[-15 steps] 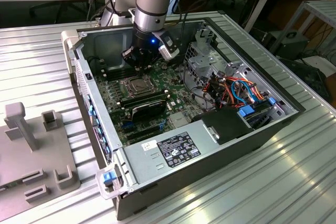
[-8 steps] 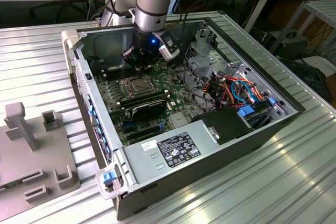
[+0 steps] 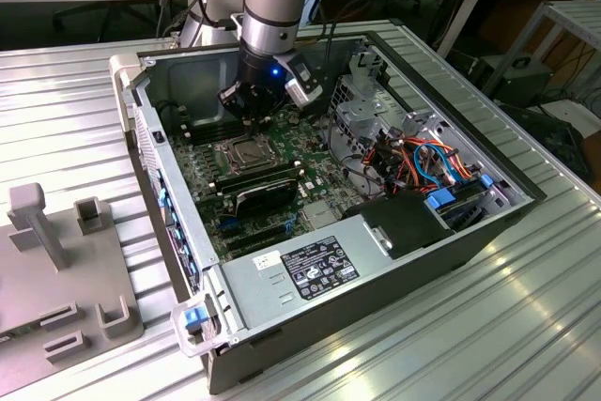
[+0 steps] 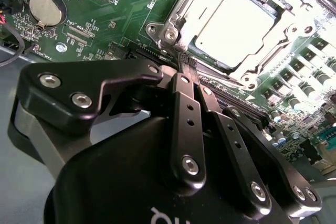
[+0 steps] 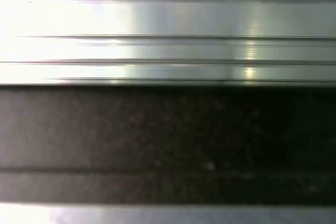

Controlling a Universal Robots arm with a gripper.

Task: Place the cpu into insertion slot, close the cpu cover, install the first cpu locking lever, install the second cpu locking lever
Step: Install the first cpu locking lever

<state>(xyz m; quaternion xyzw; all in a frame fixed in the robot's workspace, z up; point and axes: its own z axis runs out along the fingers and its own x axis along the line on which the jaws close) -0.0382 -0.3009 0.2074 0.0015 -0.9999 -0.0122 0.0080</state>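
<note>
The cpu (image 4: 236,27) lies flat in the insertion slot (image 3: 228,150), silvery top facing up, on the green board inside the open computer case (image 3: 441,255). It is square, so neither axis is longer. In the exterior view its edges run diagonally, in line with the case walls. The cpu cover (image 4: 182,10) lies down around it, and the chip shows through its window.

In the exterior view the arm comes down from 12 o'clock, and the gripper (image 3: 252,129) hangs just at 12 o'clock of the socket. In the second wrist view its 2 fingertips (image 4: 187,69) are pressed together at the cover's edge, near 1 corner. Whether they pinch anything there cannot be told.

A round coin battery (image 4: 44,10) sits on the board, well apart from the socket. A black-and-white label (image 3: 319,269) lies on the power supply at 5 o'clock of the socket, its print too small to read. The case rests on a ribbed metal table (image 3: 526,326).
</note>
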